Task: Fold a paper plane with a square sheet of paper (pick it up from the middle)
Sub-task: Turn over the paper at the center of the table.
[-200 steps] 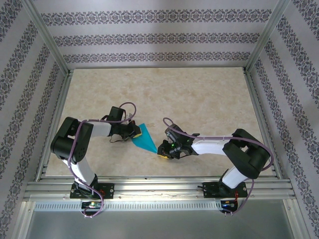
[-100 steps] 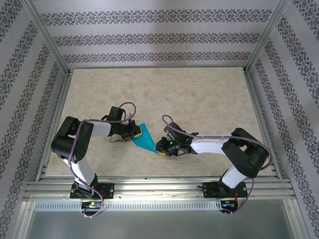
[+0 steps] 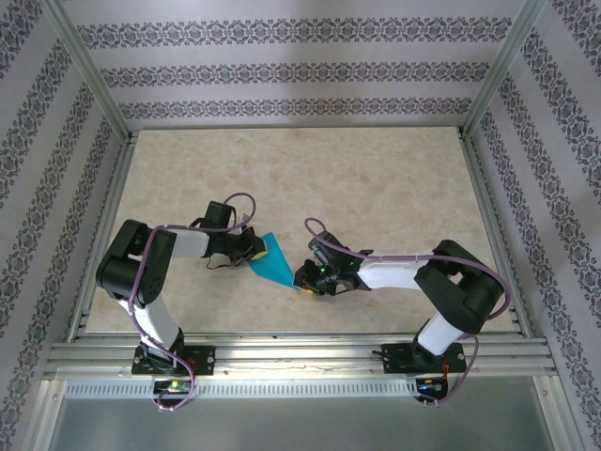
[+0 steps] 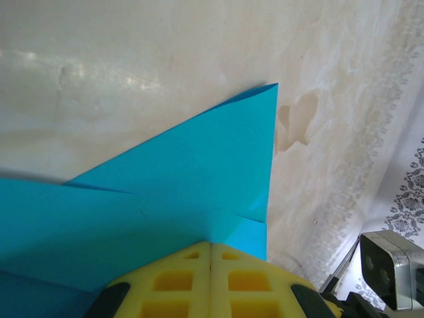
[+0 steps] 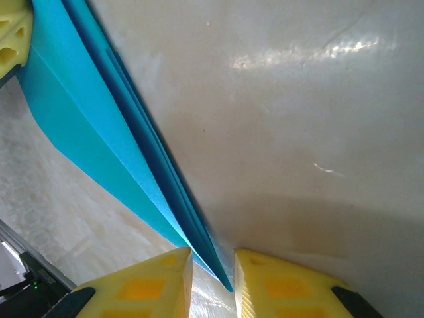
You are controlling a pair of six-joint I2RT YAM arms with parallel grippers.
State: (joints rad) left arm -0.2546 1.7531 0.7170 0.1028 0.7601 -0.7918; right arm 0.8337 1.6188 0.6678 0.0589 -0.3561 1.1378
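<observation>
In the top external view, the paper plane (image 3: 275, 265) is seen lying on the worktop (image 3: 376, 178), towards the near edge and a little left of the middle. It is laid slantwise, with its broad end towards the far left and its point towards the near right. The left gripper (image 3: 255, 249) is placed at the broad end and the right gripper (image 3: 302, 279) at the point, so the teal paper is spanned between the two. Both arms are bent low over the worktop.

In the left wrist view, the left gripper (image 4: 211, 265) is shown with its yellow pads pressed together, no gap being left along the seam between them. The paper plane (image 4: 165, 199) is met by the pad tips at its broad end. Whether a layer is pinched between the pads cannot be told. Overlapping folded layers are visible, and a sharp corner is directed away from the pads over the pale marbled worktop (image 4: 132, 59).

In the right wrist view, the right gripper (image 5: 212, 265) is held slightly apart, a narrow gap being left between its yellow pads. The slim point of the paper plane (image 5: 99, 146) is received in that gap without being clamped. Several stacked edges are seen running along the dart. At its far end, in the upper left corner, a yellow pad of the left gripper (image 5: 10, 33) is seen against the paper. The glossy worktop (image 5: 298, 132) is seen beside it.
</observation>
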